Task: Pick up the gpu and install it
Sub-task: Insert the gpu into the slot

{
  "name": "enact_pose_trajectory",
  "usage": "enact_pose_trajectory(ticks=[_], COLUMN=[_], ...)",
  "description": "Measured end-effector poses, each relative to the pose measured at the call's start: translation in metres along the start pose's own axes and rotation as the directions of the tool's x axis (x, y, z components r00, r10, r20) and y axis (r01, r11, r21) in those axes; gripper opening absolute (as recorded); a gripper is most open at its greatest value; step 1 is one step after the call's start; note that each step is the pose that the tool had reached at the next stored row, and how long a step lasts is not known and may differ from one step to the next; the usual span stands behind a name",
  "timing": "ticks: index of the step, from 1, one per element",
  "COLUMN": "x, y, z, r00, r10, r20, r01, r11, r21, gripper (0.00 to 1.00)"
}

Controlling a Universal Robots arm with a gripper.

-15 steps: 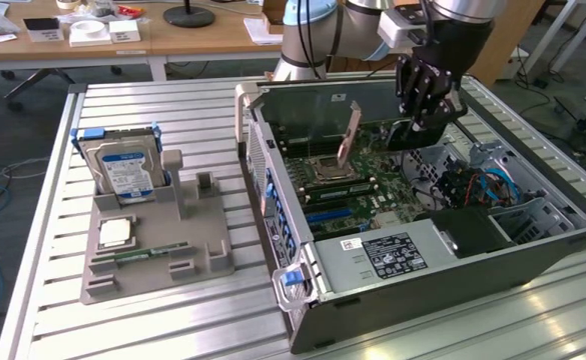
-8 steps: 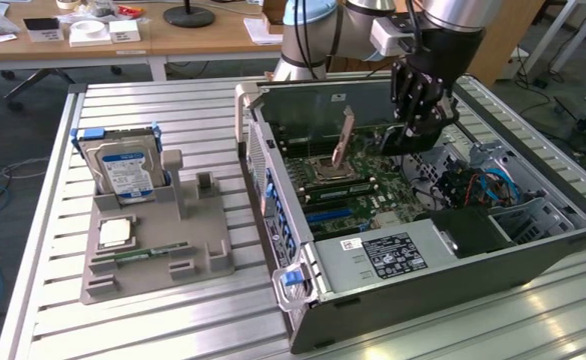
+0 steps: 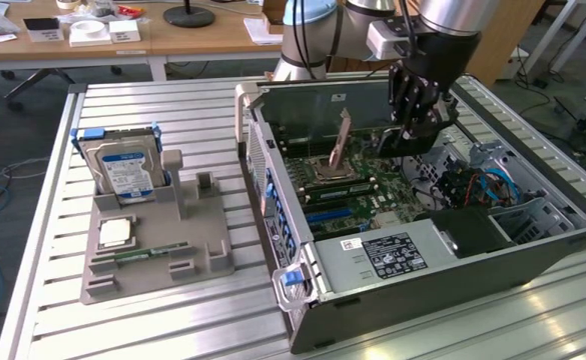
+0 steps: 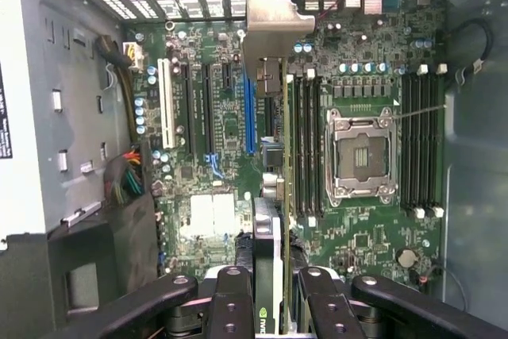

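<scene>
My gripper [image 3: 410, 135] is down inside the open computer case [image 3: 272, 187], over the green motherboard [image 3: 358, 191]. It is shut on the gpu [image 3: 393, 145], a thin dark card held on edge. In the wrist view the gpu [image 4: 268, 275] runs away from my gripper [image 4: 274, 295] between the black fingers [image 4: 230, 299], and its silvery end bracket [image 4: 270, 29] is still short of the case's rear slot openings. The card hangs between the blue slot [image 4: 250, 109] and the RAM slots [image 4: 305, 140]. I cannot tell whether its lower edge touches the board.
A grey stand [image 3: 152, 240] on the slatted table at the exterior view's left holds a hard drive [image 3: 122, 169], a CPU chip [image 3: 115, 232] and a RAM stick [image 3: 148, 251]. Inside the case are the open CPU socket [image 4: 359, 156], the power supply [image 3: 398, 255] and cables [image 3: 478, 187].
</scene>
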State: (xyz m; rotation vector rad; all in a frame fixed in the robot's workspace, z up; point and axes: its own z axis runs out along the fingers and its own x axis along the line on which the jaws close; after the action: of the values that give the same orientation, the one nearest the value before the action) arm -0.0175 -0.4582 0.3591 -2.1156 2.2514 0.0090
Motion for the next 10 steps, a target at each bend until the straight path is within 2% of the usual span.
enact_pose_trajectory(ticks=[10], x=[0.001], y=[0.007], z=[0.0145], r00=[1.0], r10=[0.0], r20=[0.0], r01=[0.0], r11=[1.0], r21=[-0.0003], gripper=[0.27])
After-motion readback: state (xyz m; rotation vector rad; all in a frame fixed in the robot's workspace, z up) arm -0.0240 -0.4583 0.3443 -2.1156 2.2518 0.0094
